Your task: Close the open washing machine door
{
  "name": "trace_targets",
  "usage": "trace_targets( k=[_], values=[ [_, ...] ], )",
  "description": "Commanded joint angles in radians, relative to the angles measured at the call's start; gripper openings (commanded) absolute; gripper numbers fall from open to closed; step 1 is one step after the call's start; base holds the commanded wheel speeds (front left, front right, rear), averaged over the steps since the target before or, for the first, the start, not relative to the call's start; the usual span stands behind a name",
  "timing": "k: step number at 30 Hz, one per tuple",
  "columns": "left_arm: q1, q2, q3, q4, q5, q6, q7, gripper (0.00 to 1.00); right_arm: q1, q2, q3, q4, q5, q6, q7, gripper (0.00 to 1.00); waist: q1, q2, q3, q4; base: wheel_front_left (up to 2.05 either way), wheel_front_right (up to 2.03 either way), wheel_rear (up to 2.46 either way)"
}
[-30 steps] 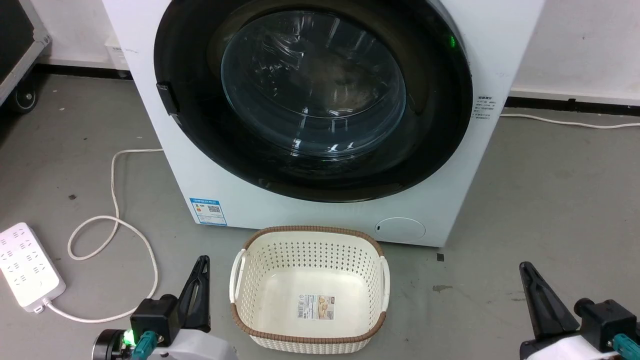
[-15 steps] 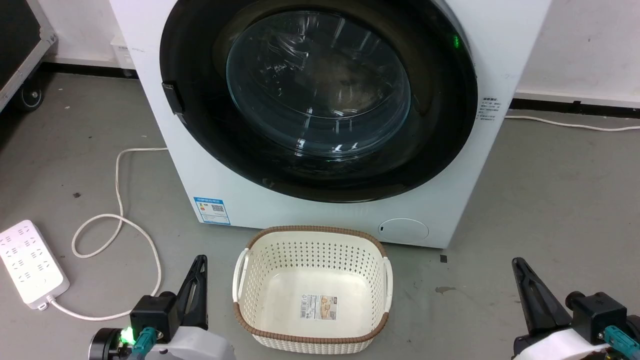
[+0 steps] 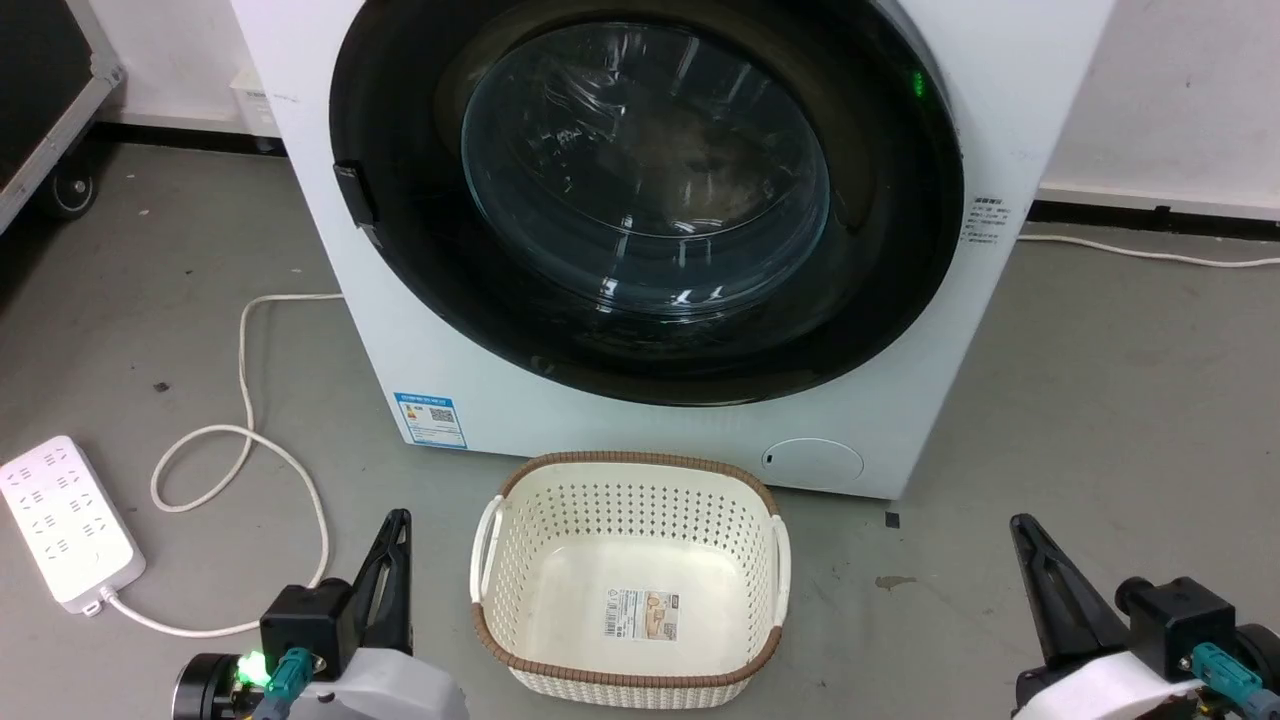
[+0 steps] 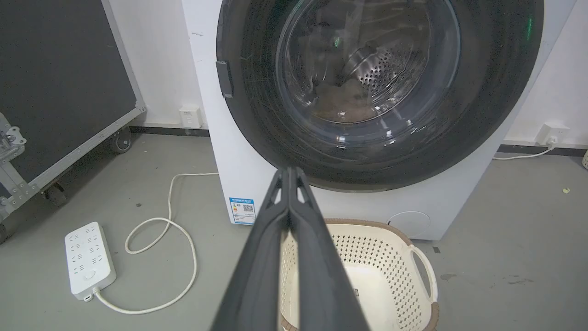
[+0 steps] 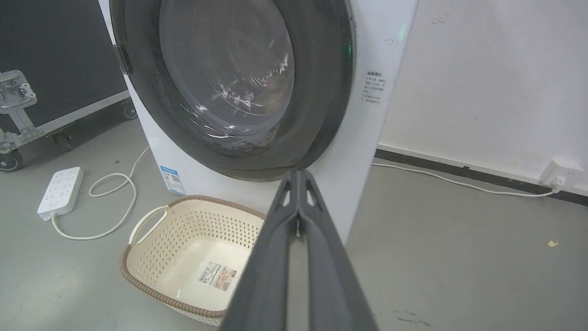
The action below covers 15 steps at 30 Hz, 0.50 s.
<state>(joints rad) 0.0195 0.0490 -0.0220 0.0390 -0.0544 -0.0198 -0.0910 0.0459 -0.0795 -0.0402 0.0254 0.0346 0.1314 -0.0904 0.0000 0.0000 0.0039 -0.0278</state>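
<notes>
A: Here's your left hand [image 3: 398, 522]: long dark fingers [image 4: 257, 276], tapering to a point, rising out of a black block [image 3: 305, 622].
B: And a green light [image 3: 250, 668] glowing beside a teal plug [image 3: 288, 678], on a white forearm shell [image 3: 390, 692].
A: Your right hand [image 3: 1018, 524] matches: black block, teal plug, white shell.

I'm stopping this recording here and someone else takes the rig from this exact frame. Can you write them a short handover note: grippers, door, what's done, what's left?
Left gripper: shut, holding nothing, low to the left of the basket, clear of the washer.
Right gripper: shut, holding nothing, low to the right of the basket.
Door: lies flush against the washer front; no gap shows at its edge in any view.
Done: the door looks closed. Whether the latch caught cannot be told.
Left: probably nothing, perhaps a light press to confirm. Mind the basket on the floor right before the washer and the power strip to the left.
</notes>
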Motion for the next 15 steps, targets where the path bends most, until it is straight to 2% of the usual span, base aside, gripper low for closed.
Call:
trace_targets(
  k=[1,15],
  values=[
    [-0.012,0.001,0.003,-0.006,0.007,0.006,0.006,0.0,-0.019,0.008,0.004,-0.006,-0.006,0.0,0.006,0.0,0.0,0.0,0.0,0.001,0.0,0.0,0.0],
    [-0.015,0.001,0.009,-0.017,0.023,0.01,0.035,0.0,-0.028,0.015,0.016,-0.013,-0.016,-0.001,0.034,0.0,0.0,0.0,-0.001,0.01,0.0,0.0,0.0]
  ],
)
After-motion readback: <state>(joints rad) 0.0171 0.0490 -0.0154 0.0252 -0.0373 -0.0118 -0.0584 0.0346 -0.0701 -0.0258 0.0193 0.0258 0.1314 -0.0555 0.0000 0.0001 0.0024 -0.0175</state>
